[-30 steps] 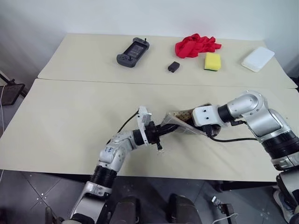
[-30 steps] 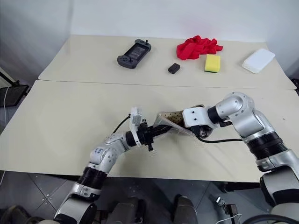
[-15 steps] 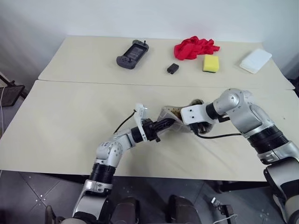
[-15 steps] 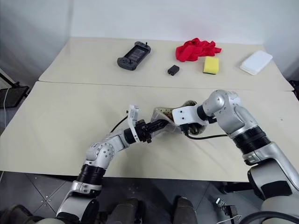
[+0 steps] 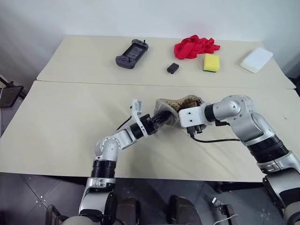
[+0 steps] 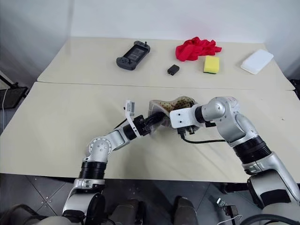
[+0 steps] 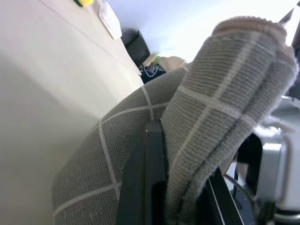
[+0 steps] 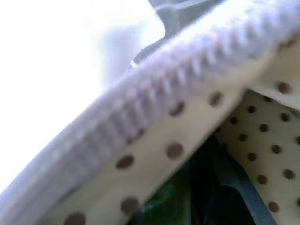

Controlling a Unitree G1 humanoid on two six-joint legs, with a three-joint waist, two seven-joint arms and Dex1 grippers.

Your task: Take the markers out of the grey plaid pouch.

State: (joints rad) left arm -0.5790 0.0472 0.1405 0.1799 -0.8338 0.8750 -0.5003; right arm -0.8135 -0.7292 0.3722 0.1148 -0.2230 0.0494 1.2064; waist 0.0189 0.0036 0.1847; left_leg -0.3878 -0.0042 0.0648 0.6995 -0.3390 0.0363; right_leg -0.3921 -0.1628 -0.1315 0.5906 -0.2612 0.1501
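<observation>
Gripping a fold of the grey plaid pouch (image 5: 176, 108), the left pincer (image 5: 161, 118) has its two black fingers pressed tight on the woven cloth, whose thin white grid lines bend over the nearer finger (image 7: 149, 178) in the left wrist view. The pouch is soft and bunched, lifted off the pale matte desk (image 5: 70, 122) and arched between the two pincers, its mouth gaping so the tan lining with dark dots faces up. Just past the left pincer's tip, the right pincer (image 5: 192, 125) meets the pouch's other end; its fingers are hidden behind the white wrist block and the fabric, so I cannot tell how they stand. The right wrist view looks into the opening: a ribbed grey zipper edge, dotted lining, and deep inside a dark shape with a glossy green patch (image 8: 169, 199), perhaps one of the markers. Well beyond both pincers, on the far desk, lie a black handheld controller (image 5: 131, 53), a small black block (image 5: 172, 68), a crumpled red cloth (image 5: 194, 47), a yellow sponge block (image 5: 212, 62) and a flat white box (image 5: 256, 59).
</observation>
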